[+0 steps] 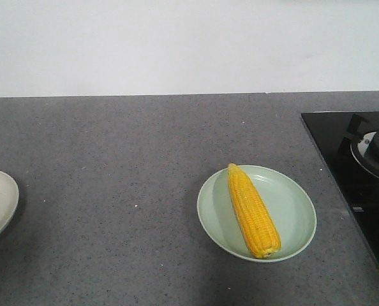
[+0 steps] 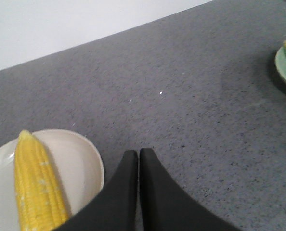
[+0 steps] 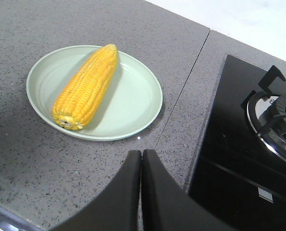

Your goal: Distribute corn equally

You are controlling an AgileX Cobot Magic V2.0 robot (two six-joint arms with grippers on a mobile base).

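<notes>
- Nearest the lens in each wrist view was a hand with its two dark fingers pressed together and nothing between them: the right hand [image 3: 141, 153] and the left hand [image 2: 138, 152] both hovered empty above the grey surface [image 1: 126, 159].
- One corn cob [image 3: 86, 86] lay on the green plate [image 3: 138, 103], ahead of the right hand and off to its left, its cut base turned toward the hand and its tapered tip pointing away, so the long axis ran roughly away from the fingers at a slant.
- A second cob [image 2: 37, 185] lay on the cream plate [image 2: 83, 159], just left of the left hand, lengthwise along that view, tip farthest away.
- The two plates sat well apart; in the front view the cream one barely showed at the left edge.
- A black hob [image 1: 355, 172] lay to the right of the green plate.
- Only two cobs were visible, one per plate; whether others existed could not be told.
- Judged from this, each arm was nearer its own plate's cob.
</notes>
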